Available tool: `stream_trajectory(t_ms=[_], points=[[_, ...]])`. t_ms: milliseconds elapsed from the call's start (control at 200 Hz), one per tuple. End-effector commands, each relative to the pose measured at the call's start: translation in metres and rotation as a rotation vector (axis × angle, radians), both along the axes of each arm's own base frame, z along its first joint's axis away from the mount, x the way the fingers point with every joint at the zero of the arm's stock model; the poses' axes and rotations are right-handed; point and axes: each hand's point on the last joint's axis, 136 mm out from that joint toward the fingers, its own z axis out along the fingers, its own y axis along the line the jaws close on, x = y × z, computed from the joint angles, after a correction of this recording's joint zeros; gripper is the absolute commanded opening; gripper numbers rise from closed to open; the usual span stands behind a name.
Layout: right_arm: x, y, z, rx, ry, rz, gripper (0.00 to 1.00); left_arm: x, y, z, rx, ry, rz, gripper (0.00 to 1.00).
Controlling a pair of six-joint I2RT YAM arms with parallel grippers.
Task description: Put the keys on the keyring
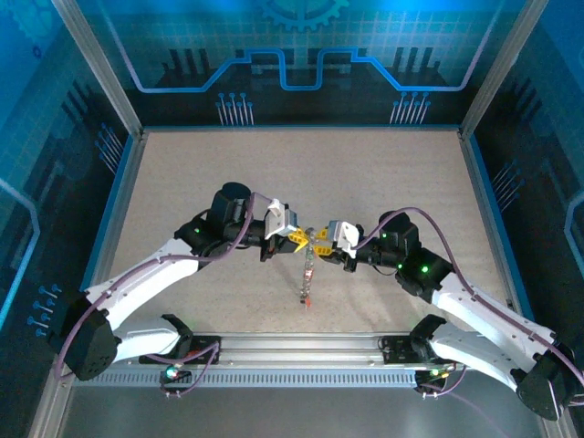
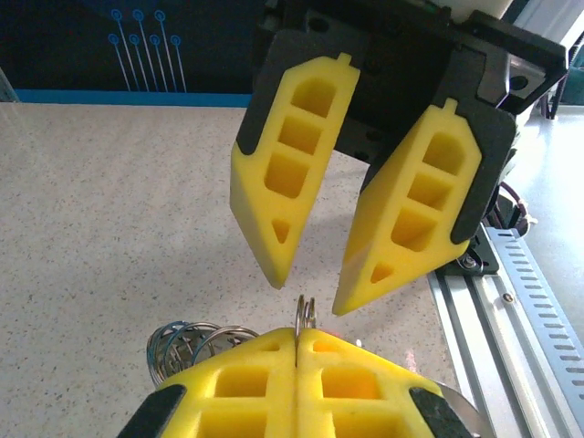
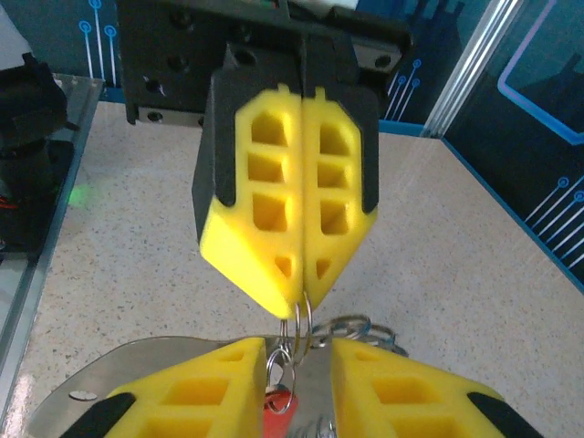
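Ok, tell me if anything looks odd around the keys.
Nothing is spilled or damaged. The left end effector pinches the keyring edge-on, and a tangle of silvery loops bunches off to one side rather than hanging straight.

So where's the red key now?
In the right wrist view, the red key is bottom centre, between the fingers of the open right tool, below the shut left tool.

My left gripper (image 2: 297,339) and right gripper (image 3: 299,354): yellow pads (image 2: 248,210) matt, faintly grainy, plastic or foam, on matt black backing. Keyring (image 2: 306,312): bare bright metal wire, glossy. Coiled rings (image 2: 187,345) beside it: same shiny wire. Red key (image 3: 279,418): head smooth, slight sheen. Table (image 2: 109,201): speckled beige, matt, fine-grained. Rail (image 2: 511,301): satin grey metal.
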Motion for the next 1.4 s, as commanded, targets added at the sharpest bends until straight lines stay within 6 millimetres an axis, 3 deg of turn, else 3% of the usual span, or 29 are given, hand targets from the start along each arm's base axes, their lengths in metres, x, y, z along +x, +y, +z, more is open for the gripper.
stream_trajectory(t_ms=[0, 300, 415, 580, 740, 1136, 1241, 1396], points=[[0.0, 0.005, 0.013, 0.036, -0.038, 0.036, 0.26, -0.006, -0.002, 0.03, -0.1, -0.096, -0.051, 0.0], [0.002, 0.003, 0.01, 0.066, -0.03, 0.032, 0.23, -0.008, -0.002, 0.028, -0.109, -0.108, -0.062, 0.0], [0.0, 0.001, 0.011, 0.066, -0.022, 0.036, 0.15, -0.006, -0.004, 0.032, -0.128, -0.122, -0.058, 0.0], [0.003, -0.002, 0.008, 0.074, -0.02, 0.016, 0.23, -0.006, -0.004, 0.034, -0.145, -0.136, -0.062, 0.0], [0.003, -0.003, 0.009, 0.094, -0.01, 0.016, 0.22, -0.008, -0.004, 0.037, -0.152, -0.144, -0.074, 0.0], [-0.004, -0.002, 0.014, 0.099, 0.006, 0.06, 0.0, -0.005, -0.004, 0.031, -0.145, -0.132, -0.058, 0.0], [-0.003, -0.005, 0.013, 0.063, 0.017, 0.044, 0.0, -0.005, 0.0, 0.021, -0.077, -0.126, -0.045, 0.18], [0.0, -0.011, 0.005, -0.059, 0.058, 0.006, 0.0, -0.005, 0.009, 0.006, 0.058, -0.114, -0.026, 0.24]])
